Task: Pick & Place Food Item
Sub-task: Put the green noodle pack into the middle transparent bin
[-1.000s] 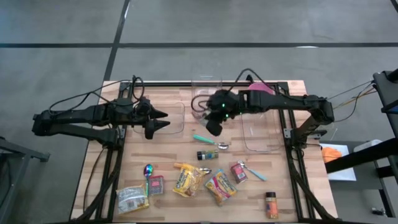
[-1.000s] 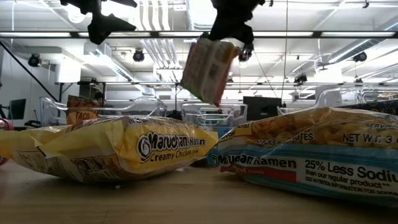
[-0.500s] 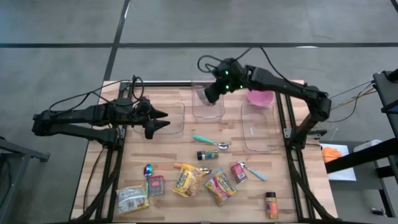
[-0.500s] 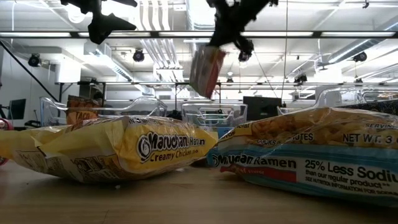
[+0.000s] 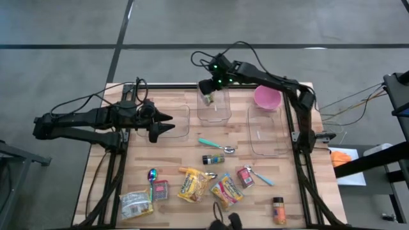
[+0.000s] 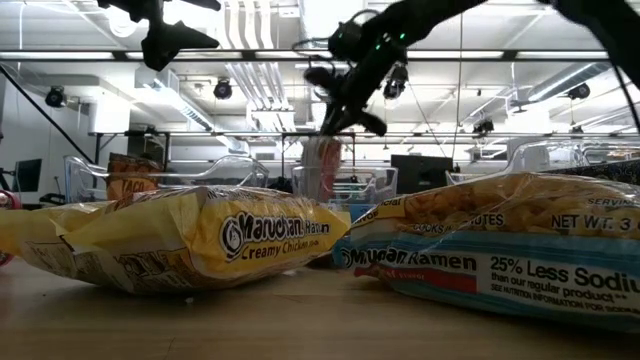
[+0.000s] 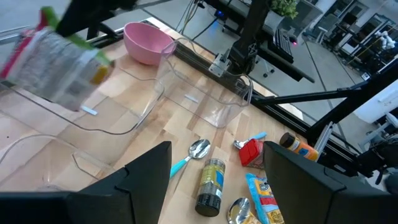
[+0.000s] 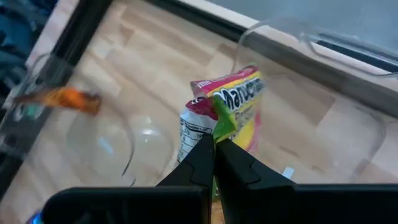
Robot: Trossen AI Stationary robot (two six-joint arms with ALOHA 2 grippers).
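Note:
My right gripper [image 5: 208, 93] reaches to the table's far middle, shut on a red, yellow and green ramen packet [image 8: 229, 111]. The packet [image 6: 322, 165] hangs over the middle clear container [image 5: 214, 110]; in the low view its lower end is about level with the container's rim. My left gripper [image 5: 172, 124] waits open over the left clear container [image 5: 181, 121], touching nothing. The packet [image 7: 62, 71] also shows far off in the left wrist view. My right gripper pinches the packet's sealed green and red edge [image 8: 219, 127] between its two fingers. The fingers slant down from the table's right side. The packet hangs below them, lifted clear, over the middle container's far left part.
A third clear container [image 5: 268, 133] and a pink bowl [image 5: 267, 98] stand at the right. Nearer lie a teal spoon [image 5: 216, 145], a small bottle [image 5: 213, 159], two ramen packets [image 5: 193, 184] [image 5: 227, 190], a red packet [image 5: 245, 176], a spice jar [image 5: 278, 209] and more snacks [image 5: 135, 204].
My right gripper has carried the packet from over the table's middle toward the far edge and leftward, sinking a little and rolling about its own line. The packet has stayed lifted clear and now hangs edge-on over the middle container.

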